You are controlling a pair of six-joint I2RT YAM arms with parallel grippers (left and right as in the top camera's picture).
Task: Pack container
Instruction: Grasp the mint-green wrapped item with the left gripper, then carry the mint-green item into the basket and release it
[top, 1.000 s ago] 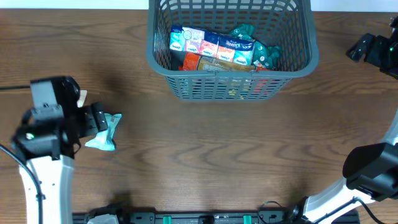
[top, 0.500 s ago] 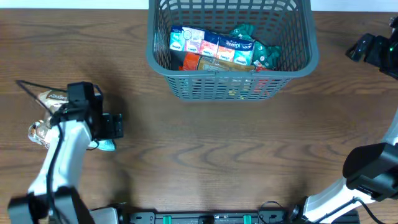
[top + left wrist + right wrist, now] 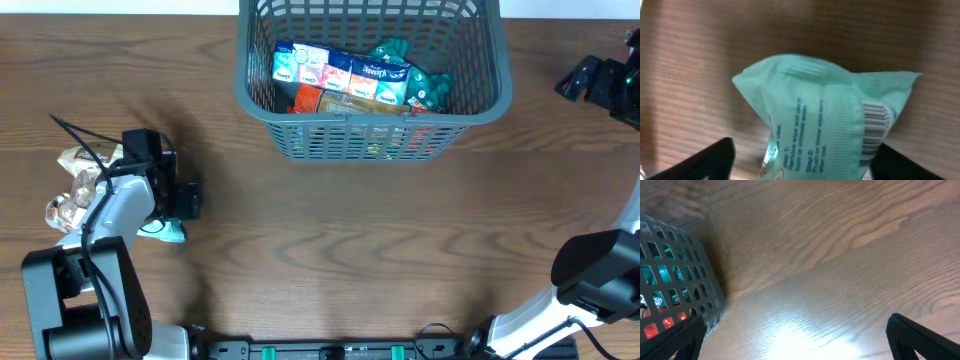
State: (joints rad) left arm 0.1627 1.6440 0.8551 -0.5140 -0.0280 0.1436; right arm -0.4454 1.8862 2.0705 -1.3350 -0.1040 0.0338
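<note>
The container [image 3: 370,112] is a dark grey slotted basket at the back centre, holding tissue packs [image 3: 340,72], a teal packet [image 3: 400,55] and orange and red packets. A teal wipes packet [image 3: 166,232] lies on the table at the left. My left gripper [image 3: 181,212] is right over it. In the left wrist view the packet [image 3: 815,110] fills the space between my open fingers [image 3: 807,165], which straddle it. My right gripper [image 3: 590,80] hangs open and empty at the far right; its wrist view [image 3: 795,340] shows bare table and the container's corner [image 3: 675,290].
Two crinkled brown snack packets [image 3: 78,160] [image 3: 60,212] lie at the left edge beside my left arm. A thin cable [image 3: 75,135] runs over them. The right arm's base [image 3: 595,270] stands at the front right.
My left arm has swung round and drawn its gripper in over the teal packet, now mostly covered. The brown snack packets have come into view. The right arm has not moved.
</note>
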